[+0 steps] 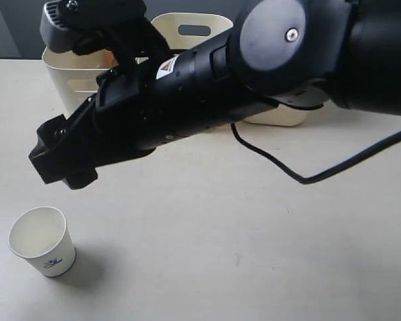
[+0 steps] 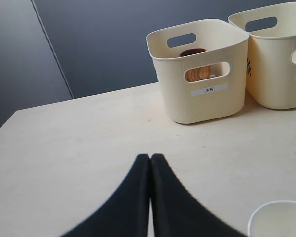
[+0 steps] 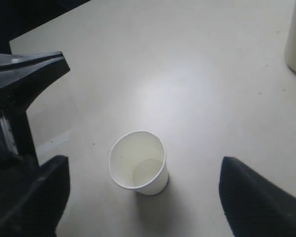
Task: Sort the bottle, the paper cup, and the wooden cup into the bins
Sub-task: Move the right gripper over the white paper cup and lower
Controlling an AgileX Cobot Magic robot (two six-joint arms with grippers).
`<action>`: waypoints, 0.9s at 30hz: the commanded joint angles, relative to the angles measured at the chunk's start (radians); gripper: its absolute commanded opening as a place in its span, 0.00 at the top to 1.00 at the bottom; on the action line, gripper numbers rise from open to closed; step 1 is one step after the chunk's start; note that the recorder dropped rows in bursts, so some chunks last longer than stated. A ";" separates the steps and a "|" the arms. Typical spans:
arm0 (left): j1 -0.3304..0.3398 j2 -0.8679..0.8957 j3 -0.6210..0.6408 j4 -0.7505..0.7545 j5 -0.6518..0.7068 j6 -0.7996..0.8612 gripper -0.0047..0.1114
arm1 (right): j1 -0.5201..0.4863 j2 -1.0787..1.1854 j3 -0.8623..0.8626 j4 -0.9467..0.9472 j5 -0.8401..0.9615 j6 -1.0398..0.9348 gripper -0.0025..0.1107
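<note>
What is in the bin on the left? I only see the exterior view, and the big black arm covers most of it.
Observer: The wooden cup. The left wrist view shows it sitting inside that bin.
Operator: Is the big arm's gripper open?
Observer: Yes. The right gripper is wide open, and its wrist view shows the paper cup between its fingers, untouched.
Operator: And the other gripper?
Observer: The left gripper is shut, its fingers pressed together, with nothing between them.
</note>
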 commanded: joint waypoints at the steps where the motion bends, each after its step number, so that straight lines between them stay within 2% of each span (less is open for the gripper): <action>1: -0.003 -0.005 0.001 0.007 -0.004 -0.002 0.96 | 0.010 0.004 0.023 0.043 -0.013 0.027 0.29; 27: -0.003 -0.005 0.001 0.007 -0.006 -0.002 0.96 | 0.020 0.259 0.021 0.244 -0.099 0.047 0.29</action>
